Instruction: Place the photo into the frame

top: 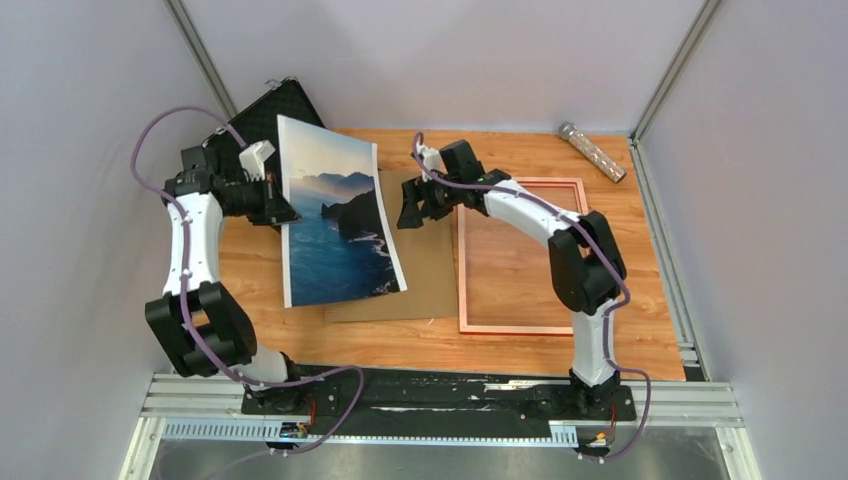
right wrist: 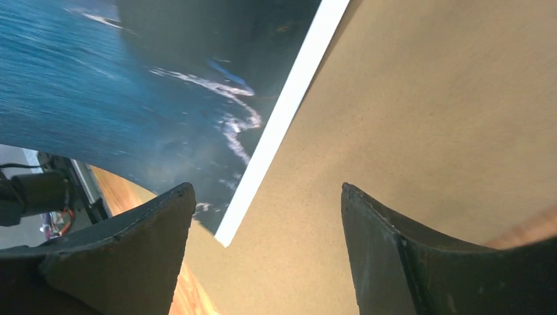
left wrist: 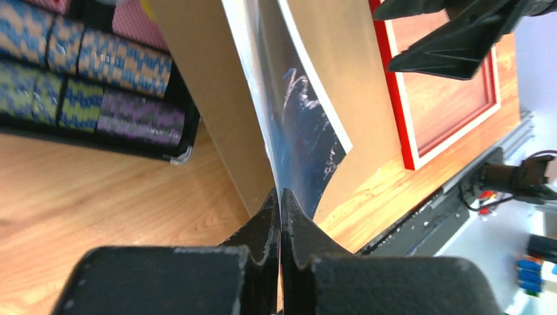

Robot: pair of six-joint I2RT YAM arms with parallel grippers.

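Photo (top: 335,215): lifted, tilted over backing board (top: 430,290), edge pinched in left hand (left wrist: 281,197). Right hand (right wrist: 266,197): wide, empty, alongside. Frame (top: 520,328): flat on tabletop (top: 640,330), rt. Step: transfer; next, carry across, lay inside.

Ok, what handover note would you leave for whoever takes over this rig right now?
Left gripper: shut on the photo's left edge, holding it raised and tilted over the backing board.
Right gripper: open, empty, by the photo's right edge.
Frame: flat on the table to the right, nothing in it.
Done: photo lifted. Left: pass it to the right gripper, move it over and lay it in the frame.
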